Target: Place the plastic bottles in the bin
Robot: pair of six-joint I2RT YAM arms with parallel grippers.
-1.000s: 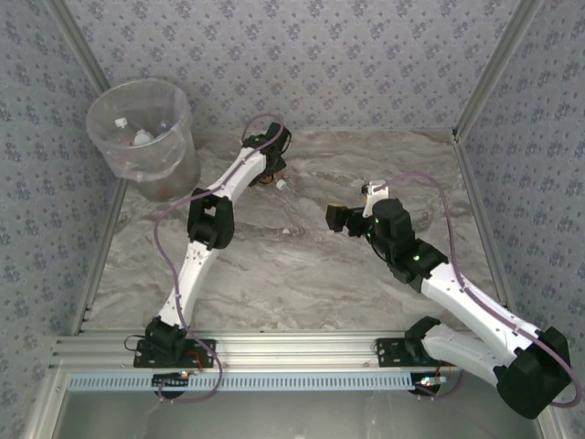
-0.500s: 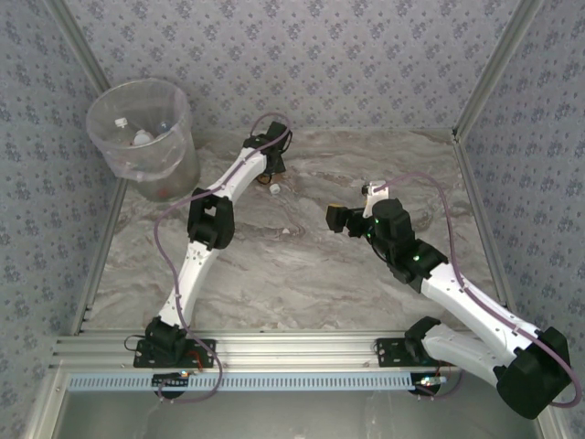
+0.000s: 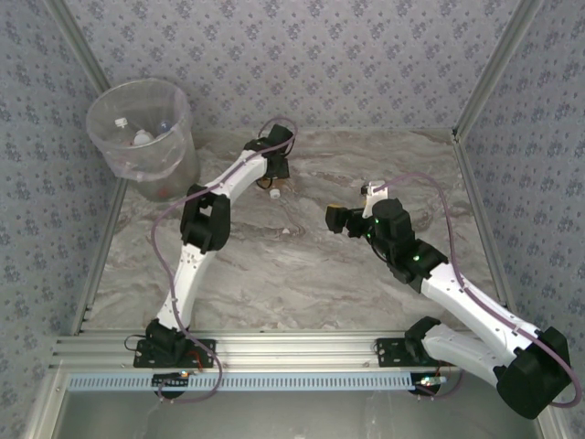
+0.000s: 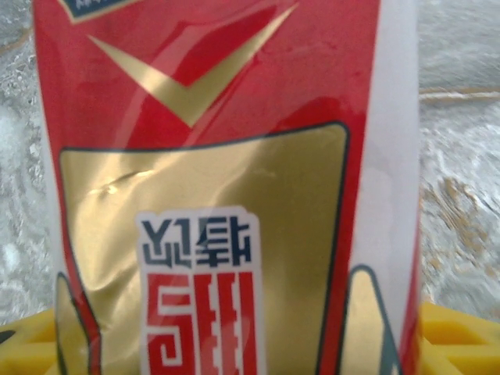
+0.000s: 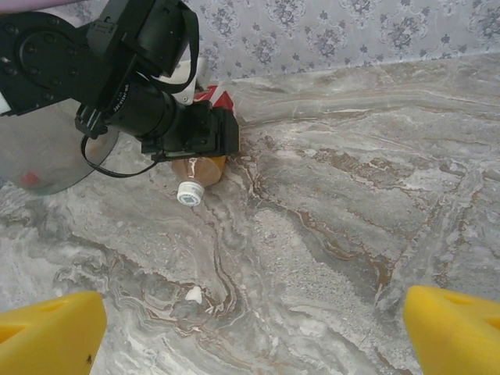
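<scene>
Red-and-gold label [image 4: 203,156] right up against the left wrist camera. That's the bottle [image 5: 199,170], sitting between the left gripper's [image 3: 276,172] yellow pads [image 4: 461,332]. They press on both sides of it, so I read that hand as clamped on the bottle's body. It's at the back of the table [image 3: 302,274], right of the bin [image 3: 178,160], with the white cap [image 5: 190,192] pointing toward the arm bases. Grabbing across the middle makes sense: it's the widest straight part and leaves the cap end free. The bin sits in the far left corner with a few bottles [image 3: 142,137] already in it, well apart from this one, so this bottle needs a lift and a swing left. Right gripper [image 5: 254,328] hangs above mid-table, jaws wide, holding nothing — looks parked out of the left arm's path. Hard to tell:
- whether the bottle is off the marble or touching it, since the arm covers the contact
- what the label says, since the text is cut off
- how many bottles are in the bin, since the liner blurs them
- what the small white speck [image 5: 193,294] on the table is — maybe a loose cap
</scene>
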